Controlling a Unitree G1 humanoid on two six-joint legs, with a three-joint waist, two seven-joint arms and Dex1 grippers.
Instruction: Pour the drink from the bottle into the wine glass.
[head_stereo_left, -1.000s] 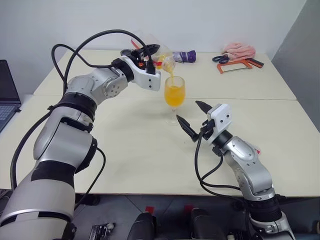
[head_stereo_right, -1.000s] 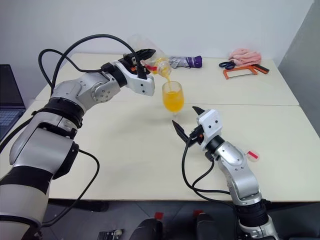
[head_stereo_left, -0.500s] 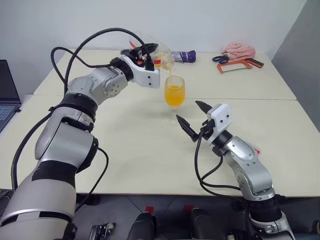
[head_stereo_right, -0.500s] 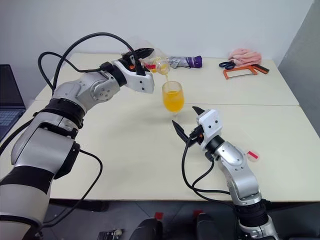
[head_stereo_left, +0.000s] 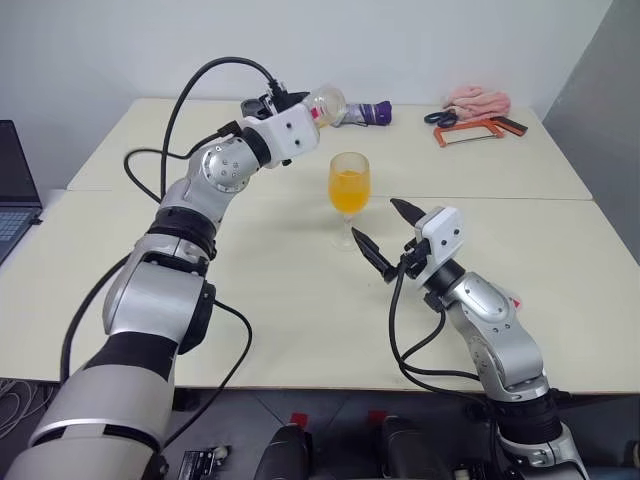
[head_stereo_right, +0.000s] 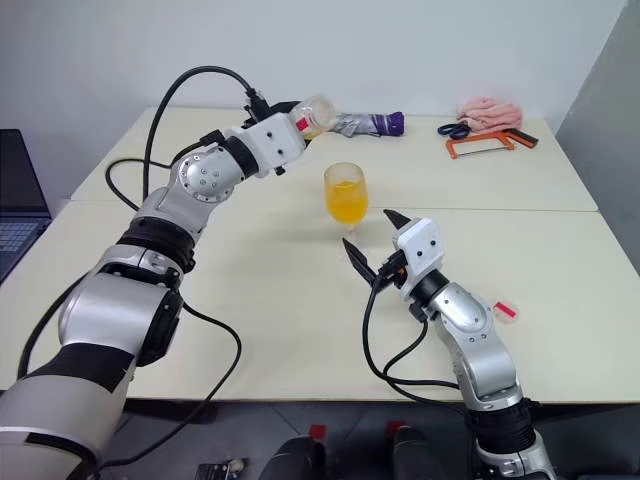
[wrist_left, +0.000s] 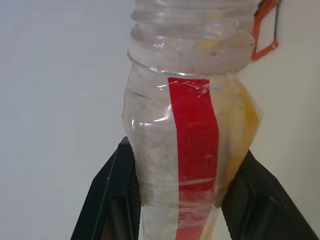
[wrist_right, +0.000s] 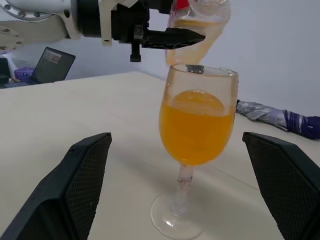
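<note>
Nearest, at lower centre of the head view, the right gripper (head_stereo_left: 378, 232) stands wide apart, holding nothing. Just behind it at centre stands the wine glass (head_stereo_left: 348, 197), about half full of the drink (wrist_right: 196, 127). Farther back, upper centre, the left gripper (head_stereo_left: 297, 104) clamps the nearly drained bottle (head_stereo_left: 325, 103); its mouth is cut off in the left wrist view.

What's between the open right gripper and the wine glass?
Nothing: bare table separates the right gripper from the wine glass, as the right wrist view shows.

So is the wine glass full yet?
Partly: the drink fills over half the wine glass bowl, its surface well below the rim.
</note>
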